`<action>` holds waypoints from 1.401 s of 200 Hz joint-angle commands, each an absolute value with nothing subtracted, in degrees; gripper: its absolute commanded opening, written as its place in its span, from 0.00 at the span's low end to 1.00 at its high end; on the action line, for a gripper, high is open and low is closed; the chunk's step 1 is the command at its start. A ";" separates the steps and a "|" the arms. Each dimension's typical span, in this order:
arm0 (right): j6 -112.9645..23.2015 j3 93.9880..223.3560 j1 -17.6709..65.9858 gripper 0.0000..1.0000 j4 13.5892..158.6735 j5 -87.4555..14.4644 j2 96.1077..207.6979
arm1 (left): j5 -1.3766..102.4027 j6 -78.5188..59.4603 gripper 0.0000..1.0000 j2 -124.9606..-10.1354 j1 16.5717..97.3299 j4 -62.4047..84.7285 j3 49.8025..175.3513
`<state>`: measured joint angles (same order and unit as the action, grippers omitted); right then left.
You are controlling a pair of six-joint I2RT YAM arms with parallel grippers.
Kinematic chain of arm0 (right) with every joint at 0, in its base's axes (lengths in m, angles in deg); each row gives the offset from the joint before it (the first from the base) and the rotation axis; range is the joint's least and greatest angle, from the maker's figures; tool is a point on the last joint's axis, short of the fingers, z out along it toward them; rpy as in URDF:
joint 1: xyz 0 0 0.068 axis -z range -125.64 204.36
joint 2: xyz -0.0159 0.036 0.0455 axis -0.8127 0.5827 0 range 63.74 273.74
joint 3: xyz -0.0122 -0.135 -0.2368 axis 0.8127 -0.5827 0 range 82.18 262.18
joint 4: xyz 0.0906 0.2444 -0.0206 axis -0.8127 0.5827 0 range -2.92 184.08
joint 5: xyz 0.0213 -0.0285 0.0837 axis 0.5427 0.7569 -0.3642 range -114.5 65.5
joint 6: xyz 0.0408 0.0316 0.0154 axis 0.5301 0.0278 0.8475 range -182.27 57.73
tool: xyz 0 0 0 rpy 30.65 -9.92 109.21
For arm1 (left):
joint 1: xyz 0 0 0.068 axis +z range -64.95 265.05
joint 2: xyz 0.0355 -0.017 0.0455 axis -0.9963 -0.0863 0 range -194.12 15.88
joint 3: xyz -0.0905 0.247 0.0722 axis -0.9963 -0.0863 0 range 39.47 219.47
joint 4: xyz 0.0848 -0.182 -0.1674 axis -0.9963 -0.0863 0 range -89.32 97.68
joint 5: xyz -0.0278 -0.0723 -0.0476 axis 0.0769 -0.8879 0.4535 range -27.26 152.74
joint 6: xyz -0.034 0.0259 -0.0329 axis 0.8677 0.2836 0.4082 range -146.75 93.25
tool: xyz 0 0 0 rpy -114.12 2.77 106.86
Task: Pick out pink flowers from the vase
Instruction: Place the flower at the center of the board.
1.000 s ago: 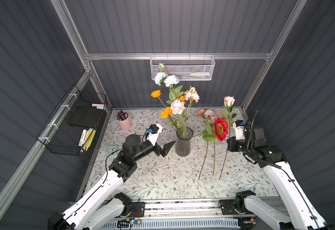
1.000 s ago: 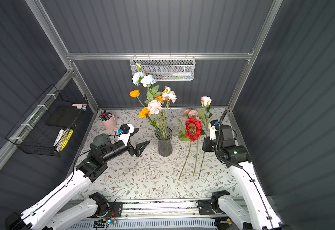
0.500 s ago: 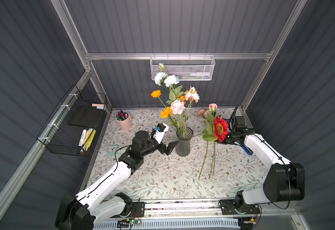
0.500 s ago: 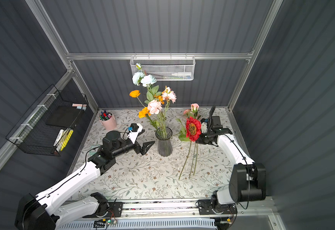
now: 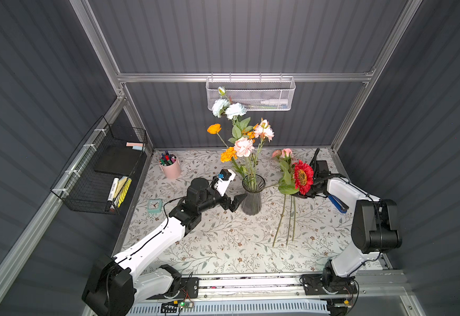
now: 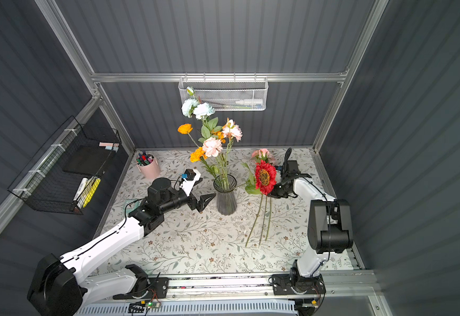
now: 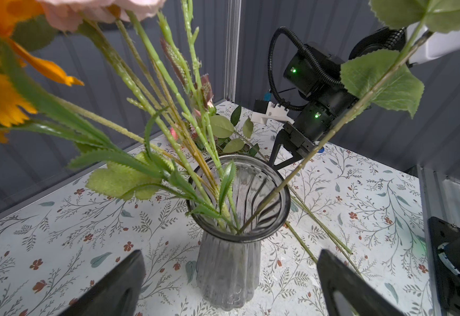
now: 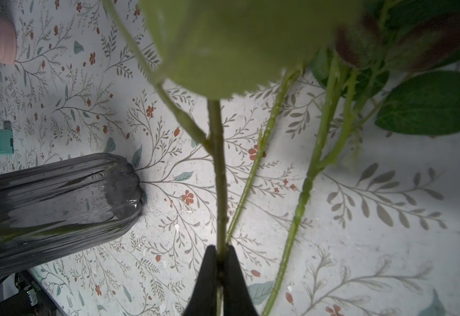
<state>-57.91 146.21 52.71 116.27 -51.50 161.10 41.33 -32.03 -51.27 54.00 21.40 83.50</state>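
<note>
In the right wrist view a big leaf (image 8: 237, 41), blurred close to the lens, hides the top of the stem (image 8: 219, 177) pinched by the right gripper (image 8: 220, 250), so its bloom cannot be told, and the vase (image 8: 59, 197) loses its mouth past the frame's edge. In the left wrist view the left gripper (image 7: 230, 253) shows only two finger ends, and the pink flowers (image 7: 100, 8) are cropped. In a top view, right of centre, the red bloom (image 5: 302, 177) covers much of the right gripper; what lies in the white mesh basket (image 5: 250, 94), upper centre, is too small to tell.

Right hand (image 8: 219, 257) lowered its pink flower (image 5: 287, 152) to the table (image 5: 223, 240); left hand (image 5: 238, 201) neared vase (image 5: 252, 202)
</note>
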 commanded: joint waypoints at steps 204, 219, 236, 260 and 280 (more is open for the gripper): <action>-59.03 146.21 52.94 0.18 113.36 -47.11 166.76 | 33.83 -34.57 0.99 -52.13 53.85 20.97 86.14; -59.01 146.06 52.98 0.19 113.43 -47.16 166.35 | 33.66 -34.48 0.99 -52.15 53.85 21.12 86.07; -59.03 145.98 52.91 0.23 113.41 -47.17 165.85 | 33.48 -34.38 0.99 -52.26 53.85 21.35 86.13; -59.19 145.21 52.95 0.28 113.36 -47.03 164.08 | 33.25 -34.34 0.99 -52.32 53.87 21.48 86.24; -59.34 144.76 52.90 0.35 113.36 -46.59 162.29 | 33.19 -34.31 0.99 -52.47 53.85 21.65 86.25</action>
<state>-58.52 145.67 52.71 113.23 -47.06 165.36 34.60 -33.69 -52.67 54.00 21.15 84.49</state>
